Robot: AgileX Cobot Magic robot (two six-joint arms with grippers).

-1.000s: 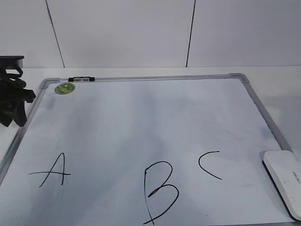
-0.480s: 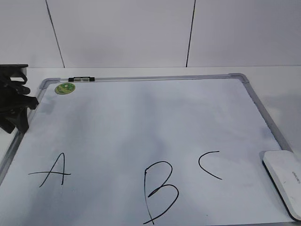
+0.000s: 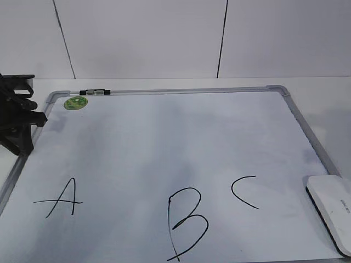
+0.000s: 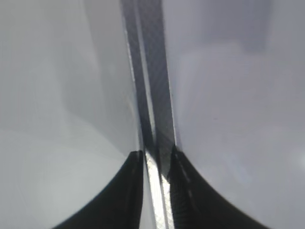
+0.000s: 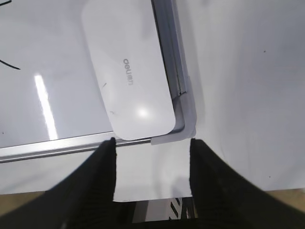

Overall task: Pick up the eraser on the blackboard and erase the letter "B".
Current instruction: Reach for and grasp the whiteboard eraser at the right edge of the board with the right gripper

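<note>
The eraser [image 3: 331, 218] lies flat at the near right corner of the blackboard [image 3: 164, 137], overlapping the grey frame there; in the right wrist view the eraser [image 5: 127, 71] sits directly ahead of the right claw [image 5: 152, 145], just beyond the fingertips and slightly to their left. Its long axis runs roughly away from the claw, tilted a little leftward at the far end, so the short width faces the gap between the fingers. The right claw is released, its two fingers spread about as wide as the eraser, and it holds nothing. The right arm is clearly the nearer one; in the exterior view it is out of frame.

The left claw [image 3: 22, 123] stands at the far left edge of the board, well apart from the eraser. In the left wrist view its fingers [image 4: 119, 191] straddle the left frame rail [image 4: 152, 95] with only a narrow gap between them; whether they clamp the rail cannot be told.

The letter "B" [image 3: 186, 222] lies near the front edge at mid-board, between the "A" [image 3: 60, 198] and the "C" [image 3: 244, 192], with the "C" between it and the eraser. The likely next move is a short advance and descent of the right claw over the eraser. Room is tight on the right, where frame and corner lie beneath the eraser; open board lies to its left, though the "C" must be avoided when wiping. The white surface [image 5: 238, 95] is bare beside the board.
</note>
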